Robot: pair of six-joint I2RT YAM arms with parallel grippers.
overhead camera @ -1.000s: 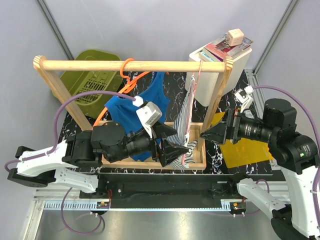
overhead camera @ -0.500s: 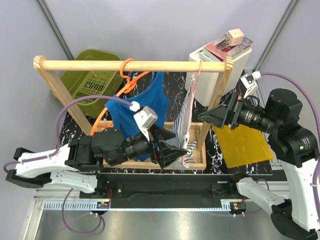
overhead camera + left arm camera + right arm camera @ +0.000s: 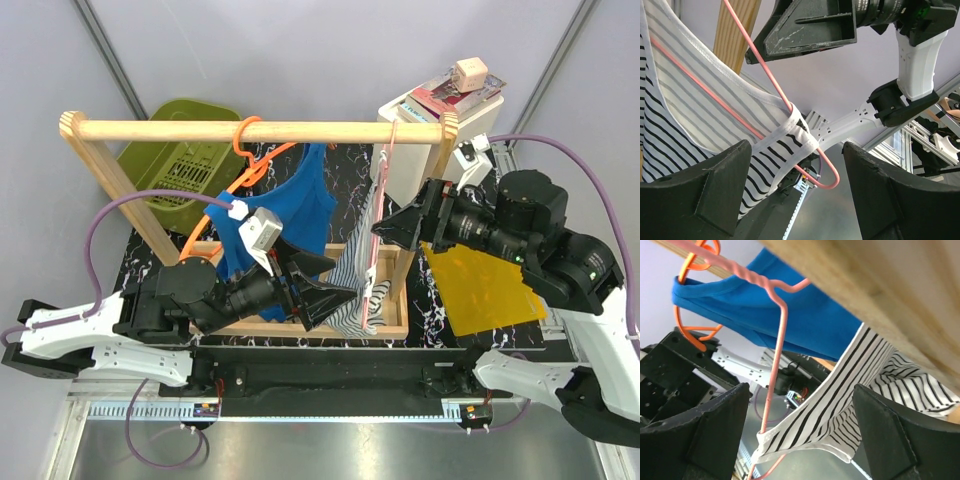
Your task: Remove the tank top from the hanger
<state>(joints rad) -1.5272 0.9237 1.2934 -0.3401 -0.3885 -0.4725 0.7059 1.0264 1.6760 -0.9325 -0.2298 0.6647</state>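
The bright-blue tank top (image 3: 305, 200) hangs on the orange hanger (image 3: 247, 135), which is hooked over the wooden rod (image 3: 160, 130). In the right wrist view the tank top (image 3: 790, 310) and the orange hanger (image 3: 690, 305) show up and to the left. My left gripper (image 3: 342, 285) is open below and right of the blue cloth, beside the striped garment (image 3: 358, 275). In its own view the left gripper (image 3: 797, 195) frames the striped strap (image 3: 785, 150) and the pink hanger's end (image 3: 827, 175). My right gripper (image 3: 385, 226) is open by the pink hanger (image 3: 385, 175). The right gripper (image 3: 800, 440) holds nothing.
The rack's right post (image 3: 425, 210) stands just behind my right gripper. A green basket (image 3: 185, 150) sits at the back left and a white box with books (image 3: 455, 110) at the back right. A yellow sheet (image 3: 490, 285) lies right of the rack's base tray (image 3: 260, 325).
My right arm has swung left and up, bringing its gripper past the rack's right post to the pink hanger. The left arm has drawn back slightly to the left. The rack has shifted a little left.
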